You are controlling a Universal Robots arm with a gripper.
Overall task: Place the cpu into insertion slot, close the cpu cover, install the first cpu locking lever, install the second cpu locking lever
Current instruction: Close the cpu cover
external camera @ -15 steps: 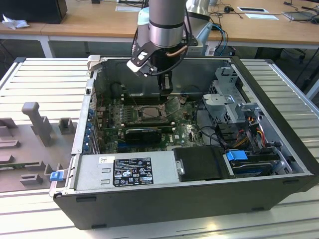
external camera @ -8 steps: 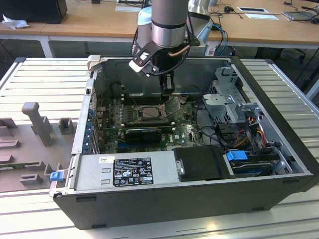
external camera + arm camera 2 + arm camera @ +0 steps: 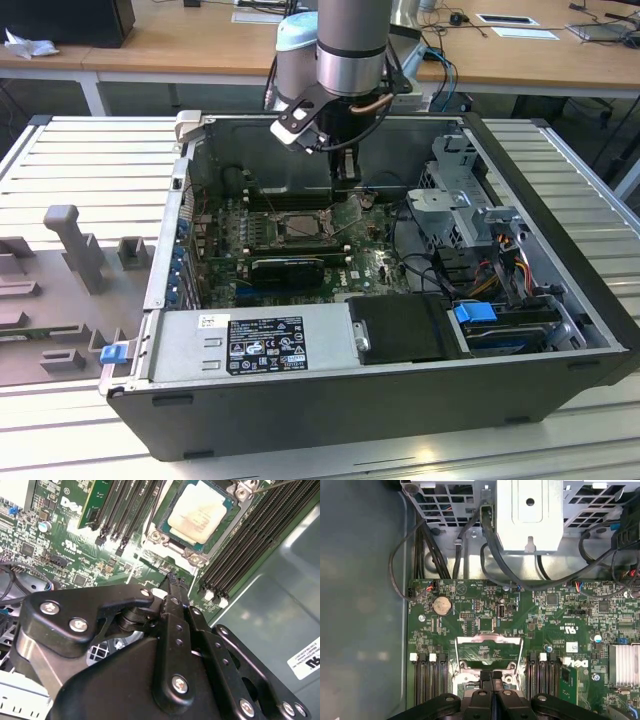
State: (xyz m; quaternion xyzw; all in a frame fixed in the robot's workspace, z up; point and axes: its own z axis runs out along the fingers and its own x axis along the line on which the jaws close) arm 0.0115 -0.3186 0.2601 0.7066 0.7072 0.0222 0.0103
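cpu (image 3: 199, 511): seated flat in the insertion slot (image 3: 298, 228)
cpu cover (image 3: 490, 640): raised open, standing at the slot's 3 o'clock edge in the exterior view
gripper (image 3: 345, 183): just above the cover
fingers (image 3: 176, 615): pressed together

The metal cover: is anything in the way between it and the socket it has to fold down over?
Nothing visible blocks it. The chip lies flat in the socket, and the cover is swung open next to it. The gripper, fingers shut together, is close to the cover.
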